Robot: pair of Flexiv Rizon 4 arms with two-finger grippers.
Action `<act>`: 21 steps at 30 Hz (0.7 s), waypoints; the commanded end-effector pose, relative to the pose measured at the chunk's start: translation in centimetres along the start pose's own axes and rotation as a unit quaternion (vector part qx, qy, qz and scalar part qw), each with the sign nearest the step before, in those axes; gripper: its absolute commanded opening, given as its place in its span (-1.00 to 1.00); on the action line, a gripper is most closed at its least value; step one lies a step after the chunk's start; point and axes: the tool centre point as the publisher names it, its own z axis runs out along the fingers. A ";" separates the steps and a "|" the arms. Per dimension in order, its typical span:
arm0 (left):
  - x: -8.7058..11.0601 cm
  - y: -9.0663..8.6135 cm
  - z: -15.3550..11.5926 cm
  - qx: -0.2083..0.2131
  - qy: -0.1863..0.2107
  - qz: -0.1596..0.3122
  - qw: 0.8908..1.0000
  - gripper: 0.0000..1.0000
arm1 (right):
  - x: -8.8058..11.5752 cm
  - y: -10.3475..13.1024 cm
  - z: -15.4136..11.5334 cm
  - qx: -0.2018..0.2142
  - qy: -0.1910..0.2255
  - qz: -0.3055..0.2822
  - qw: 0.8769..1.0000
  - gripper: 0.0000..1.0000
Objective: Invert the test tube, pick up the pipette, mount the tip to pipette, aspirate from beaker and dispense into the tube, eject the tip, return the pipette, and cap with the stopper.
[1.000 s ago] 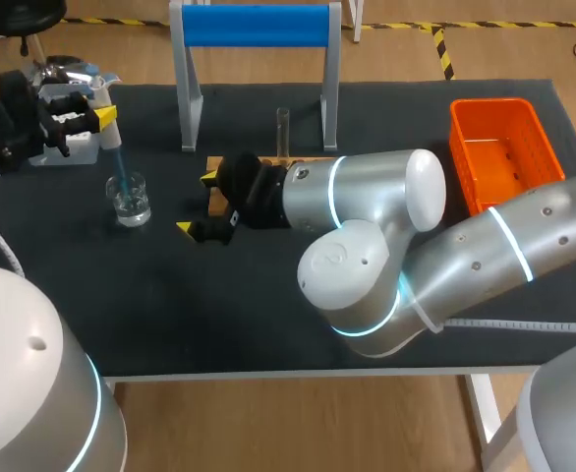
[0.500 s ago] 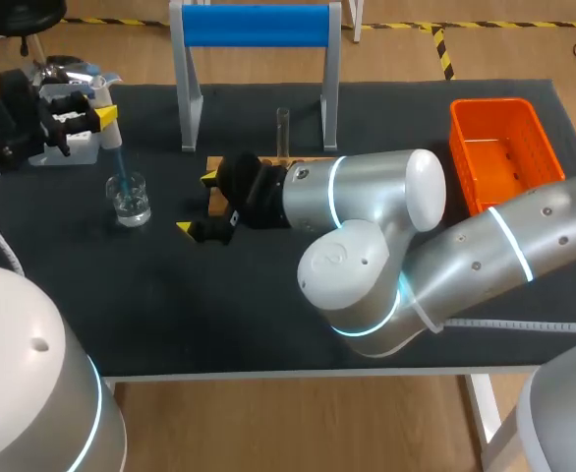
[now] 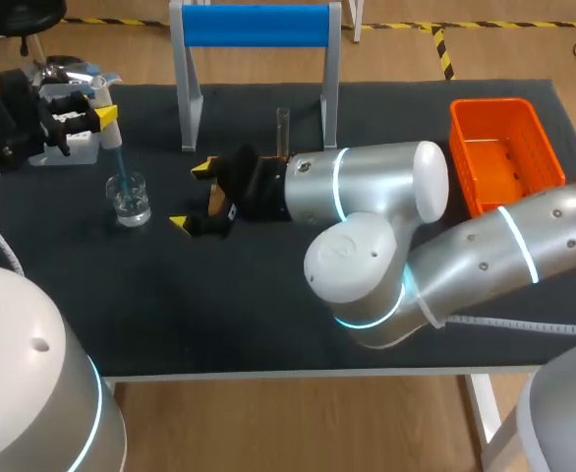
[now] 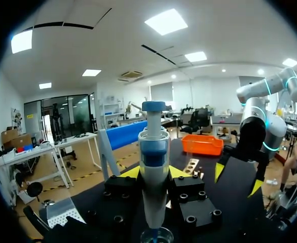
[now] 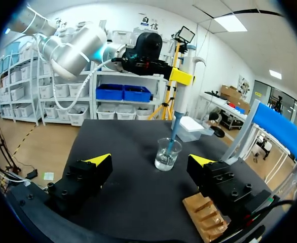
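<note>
Head view: the left gripper (image 3: 84,116) is clamped on the pipette (image 3: 112,136), whose blue tip dips into the beaker (image 3: 130,198) below it. The right gripper (image 3: 190,195) is spread wide and holds nothing. The test tube (image 3: 282,131) stands upright back beside its wrist.

Left wrist view: the pipette stands between both fingers, with the beaker directly under.

Right wrist view: the fingers are wide apart and the beaker is ahead of the gap, not touching.

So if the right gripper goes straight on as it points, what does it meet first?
Probably the beaker, standing ahead of the open right gripper with only bare mat between; the pipette dips its tip into it. Depth is hard to judge.
</note>
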 end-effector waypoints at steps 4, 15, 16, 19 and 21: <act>0.0 0.0 0.0 0.001 -0.001 0.001 1.000 -1.00 | -1.7 1.7 -4.2 -0.018 0.100 -0.008 0.995 1.00; 0.0 0.0 0.0 0.001 -0.001 0.001 1.000 -1.00 | -3.3 5.7 -8.0 -0.057 0.171 0.009 0.984 1.00; 0.0 0.0 0.0 0.001 -0.001 0.001 1.000 -1.00 | -3.5 5.9 -8.2 -0.062 0.179 0.012 0.982 1.00; 0.0 0.0 0.0 0.001 -0.001 0.001 1.000 -1.00 | -4.1 6.6 -8.8 -0.072 0.190 0.018 0.979 1.00; 0.0 0.0 0.0 0.001 -0.001 0.001 1.000 -1.00 | -4.4 7.1 -9.1 -0.081 0.203 0.015 0.976 1.00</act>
